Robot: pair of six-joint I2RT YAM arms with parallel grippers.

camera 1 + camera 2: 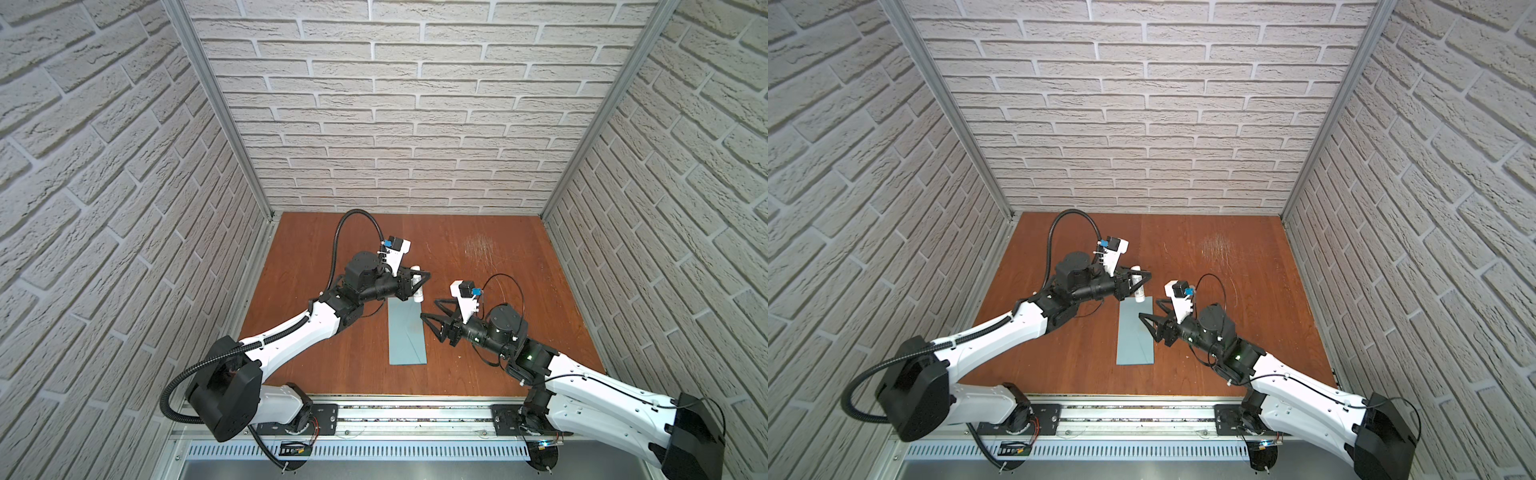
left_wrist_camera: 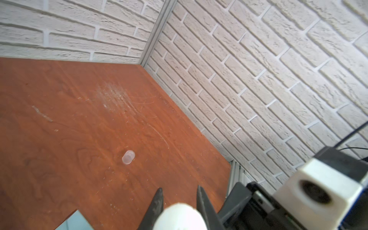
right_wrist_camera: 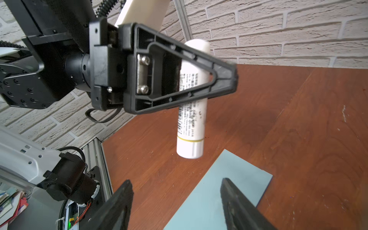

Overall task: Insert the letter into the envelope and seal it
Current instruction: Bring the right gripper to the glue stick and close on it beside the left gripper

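– Brick walls on three sides, brown wood table. That your cell?
– Yes. Going left to right.
– Left side first.
– My left claw sits just past the envelope's far end. It's narrow, clamped on a white stick.
– Stick pose?
– Near upright, slight tilt. In the right wrist view my fingers cross its printed middle and both ends stick out. The lower end hangs near the envelope's far end. Touching or not, can't tell.
– Envelope?
– The envelope lies flat on the table, mid-cell, between my two claws, long side running front to back. Blue-grey, plain rectangle outline. One diagonal seam shows at the near end.
– Right side?
– My right claw is spread wide, nothing between the fingers. It points toward the left claw. One fingertip is over the envelope's right edge, far half. The right wrist view shows blue paper between the two fingers. Height above the paper: can't tell.
– Anything else on the wood?
– The left wrist view shows a small clear cap on bare wood, well apart from the envelope corner. Pale scratches mark the table's back right part.
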